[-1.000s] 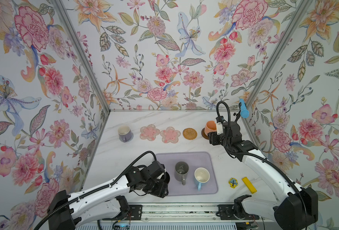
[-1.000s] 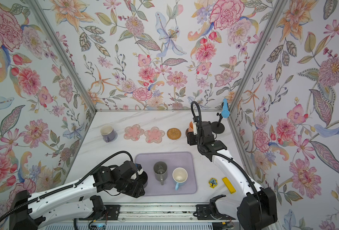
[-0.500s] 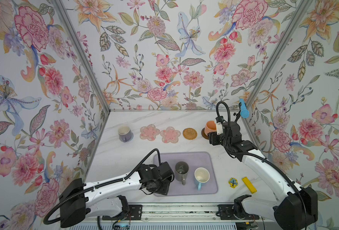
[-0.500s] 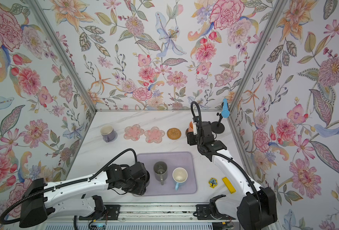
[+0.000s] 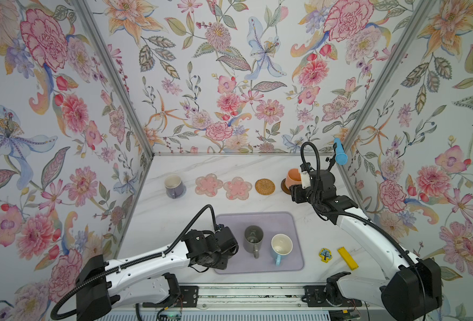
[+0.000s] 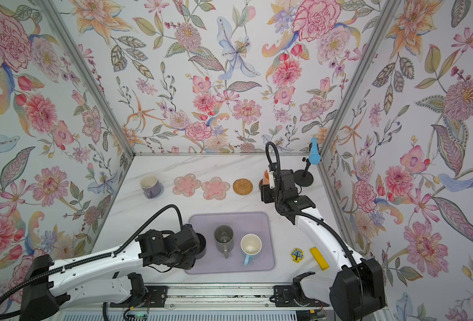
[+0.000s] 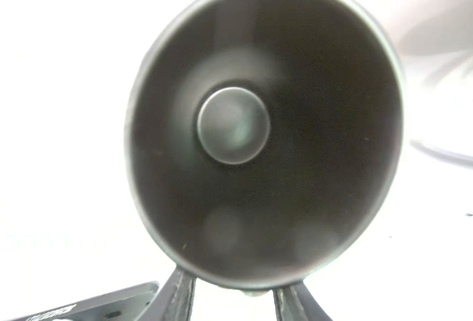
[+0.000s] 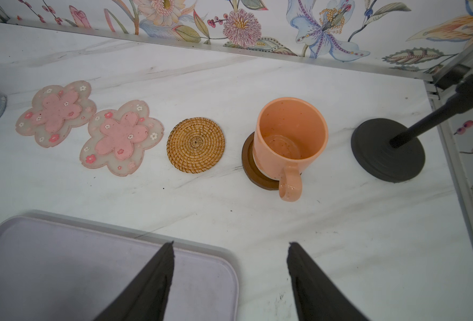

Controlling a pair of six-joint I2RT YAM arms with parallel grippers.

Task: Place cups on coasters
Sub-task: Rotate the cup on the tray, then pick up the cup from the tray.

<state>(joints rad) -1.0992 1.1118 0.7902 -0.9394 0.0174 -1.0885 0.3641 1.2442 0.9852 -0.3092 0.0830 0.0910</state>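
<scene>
both right gripper (image 8: 231, 244) jaws stand apart, empty; left gripper (image 7: 234, 280) straddles black mug (image 7: 257, 172), grip unclear.

On my white marble table (image 5: 171, 222), a large lavender mat (image 5: 282, 222) lies toward six o'clock. At four o'clock I see a small tree-printed yellow piece (image 5: 325, 254), with a yellow bar (image 5: 347, 258) just at its three o'clock. At two o'clock a black stand base (image 6: 303, 178) carries a blue-capped rod (image 5: 340, 151).

Five mugs (image 5: 253, 240) are counted, five coasters (image 5: 264, 186), one lavender mat (image 5: 257, 219), one black stand (image 6: 303, 178), one yellow block (image 5: 347, 258) and one tree-shaped piece (image 5: 325, 254)
</scene>
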